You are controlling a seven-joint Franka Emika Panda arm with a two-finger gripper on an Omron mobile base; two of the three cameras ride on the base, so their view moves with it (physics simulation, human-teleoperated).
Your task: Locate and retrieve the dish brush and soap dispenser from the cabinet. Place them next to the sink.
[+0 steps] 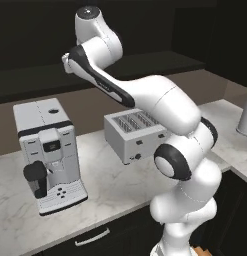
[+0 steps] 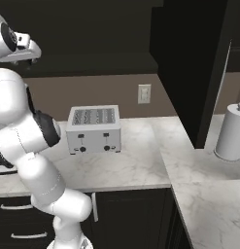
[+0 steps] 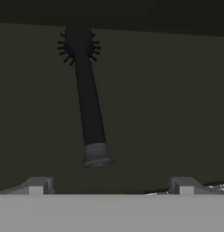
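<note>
As the hand view stands, I read the claw (image 3: 111, 186) as open: its two fingertips (image 3: 36, 185) sit wide apart at the bottom of the picture with nothing between them.

Just ahead of the claw, between the lines of the two tips but a little nearer the left one, lies the brush (image 3: 89, 99) on the dark shelf (image 3: 177, 90) of the cabinet (image 1: 35, 45). Its pale handle end is the near end; the bristled round head is the far end. The long axis runs almost straight away from the claw, leaning slightly to the left as it goes. Claw and brush are apart, not touching.

My judgement: the next move is a short advance along that axis, so the tips straddle the handle near its close end.

Soap bottle: not spotted yet. Below the arm, a toaster (image 1: 135, 134) and coffee machine (image 1: 47, 152) sit on the counter (image 1: 110, 185).
</note>
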